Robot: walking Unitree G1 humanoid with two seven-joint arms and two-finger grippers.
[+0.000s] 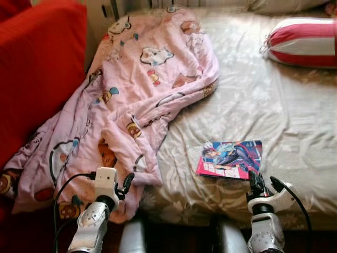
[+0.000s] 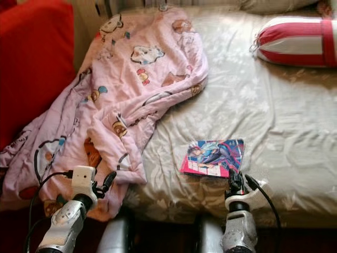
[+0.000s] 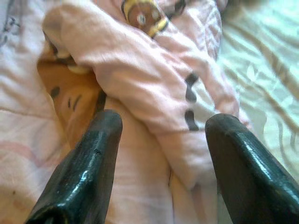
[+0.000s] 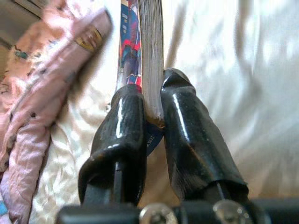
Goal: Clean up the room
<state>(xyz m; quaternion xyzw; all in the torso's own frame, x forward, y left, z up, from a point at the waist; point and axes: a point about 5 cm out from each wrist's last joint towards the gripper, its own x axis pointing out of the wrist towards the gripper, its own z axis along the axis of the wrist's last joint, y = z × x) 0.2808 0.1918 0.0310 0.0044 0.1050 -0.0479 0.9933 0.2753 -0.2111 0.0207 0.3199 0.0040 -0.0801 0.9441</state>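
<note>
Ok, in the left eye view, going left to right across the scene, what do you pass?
Red sofa → pink cartoon blanket → comic book, clamped at its near corner by the right hand → red-and-white striped pillow at the far right of the bed.

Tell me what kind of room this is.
Most likely a bedroom: a bed with a pale patterned sheet, a pink cartoon quilt crumpled across it, and a striped pillow near the head. The right gripper is shut on a comic book held up off the bed.
</note>
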